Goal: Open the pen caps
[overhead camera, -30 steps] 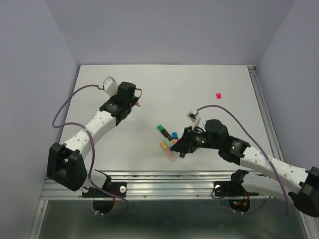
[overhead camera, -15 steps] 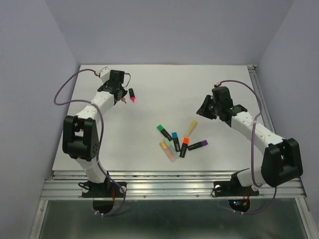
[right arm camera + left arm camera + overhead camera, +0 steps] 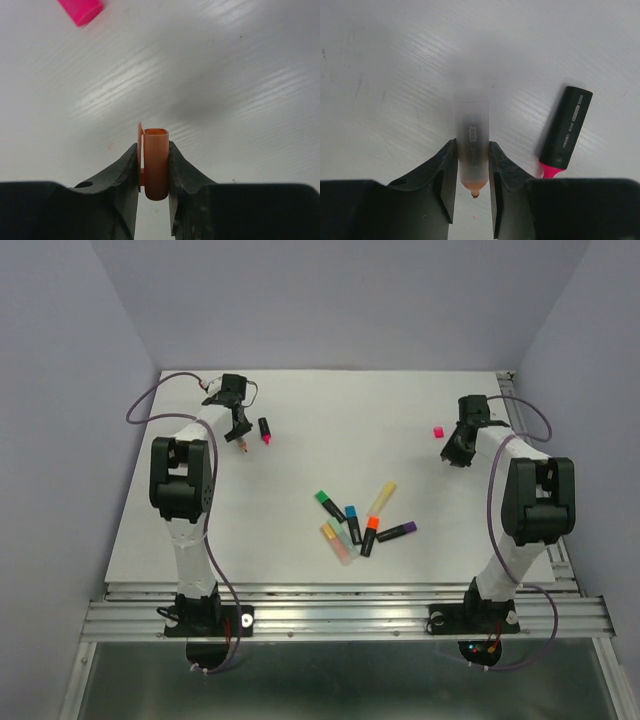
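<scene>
1. 1 orange cap (image 3: 156,170) is off its pen and pinched across its sides by the right gripper (image 3: 156,150). Its long axis runs along the fingers, with the open mouth toward 12 o'clock in the right wrist view, over the bare table (image 3: 240,75).
2. The pink cap (image 3: 80,9) lies loose on the table at 11 o'clock from the held cap. In the top view it (image 3: 438,430) sits just beside the right gripper (image 3: 452,454), again at about 11 o'clock, and apart from it.
3. The other coloured caps (image 3: 325,498) sit on their pens (image 3: 369,535) in a cluster at mid-table. This is at about 8 o'clock from the right gripper and 4 o'clock from the left gripper (image 3: 241,437). The pens' axes fan in different directions.
4. The left gripper (image 3: 472,150) is clamped on a pale barrel (image 3: 472,125), whose orange tip points to 6 o'clock, back toward the wrist. A black pen (image 3: 565,127) lies at 3 o'clock from it, on a 1-to-7 axis with its pink tip nearest the camera.
5. Judged from this, the next move is to set the orange cap down by the pink cap, which needs only a short lowering. After that, the right arm looks slightly nearer the cluster.
</scene>
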Controlling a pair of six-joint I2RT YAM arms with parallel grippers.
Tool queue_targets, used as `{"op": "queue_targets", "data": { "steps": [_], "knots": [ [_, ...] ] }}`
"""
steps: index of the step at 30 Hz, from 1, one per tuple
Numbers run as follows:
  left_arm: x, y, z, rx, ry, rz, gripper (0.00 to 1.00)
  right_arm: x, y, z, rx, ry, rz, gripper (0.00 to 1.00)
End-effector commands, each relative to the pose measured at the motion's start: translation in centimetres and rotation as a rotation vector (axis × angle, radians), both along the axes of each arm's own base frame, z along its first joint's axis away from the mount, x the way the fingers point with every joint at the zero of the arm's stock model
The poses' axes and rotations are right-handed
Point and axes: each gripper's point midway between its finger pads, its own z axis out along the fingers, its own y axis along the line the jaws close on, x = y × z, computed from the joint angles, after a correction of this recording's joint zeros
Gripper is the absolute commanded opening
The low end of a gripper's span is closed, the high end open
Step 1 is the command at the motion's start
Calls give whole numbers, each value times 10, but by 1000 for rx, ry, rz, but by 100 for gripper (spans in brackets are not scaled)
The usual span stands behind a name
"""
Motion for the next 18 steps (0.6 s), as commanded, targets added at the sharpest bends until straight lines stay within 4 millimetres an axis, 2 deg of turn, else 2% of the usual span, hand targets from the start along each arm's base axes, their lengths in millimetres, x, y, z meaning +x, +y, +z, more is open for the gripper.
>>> {"op": "queue_targets", "data": {
  "steps": [1, 2, 3, 5, 8, 12, 13, 15, 18],
  "knots": [
    [11, 2, 7, 4, 2, -23, 18, 25, -18, 7, -78, 24, -13, 8],
    [12, 3, 7, 3, 4, -18, 22, 27, -28, 4, -78, 34, -38, 7],
    [10, 3, 4, 0, 13, -17, 43, 28, -29, -4, -82, 57, -41, 7],
    [9, 2, 2, -5, 17, -22, 50, 35, -32, -3, -90, 48, -49, 7],
    [10, -1, 10, -18, 0, -28, 61, 42, -35, -2, -103, 48, -58, 10],
    [8, -5, 28, -44, -30, -37, 67, 44, -38, -7, -119, 71, -73, 16],
    [6, -5, 32, -47, -35, -36, 73, 45, -38, -7, -118, 70, -72, 17],
    [2, -6, 45, -57, -59, -36, 97, 48, -35, -12, -105, 78, -52, 18],
    [-11, -8, 60, -87, -91, -30, 99, 52, -33, -15, -97, 77, -38, 19]
  ]
}}
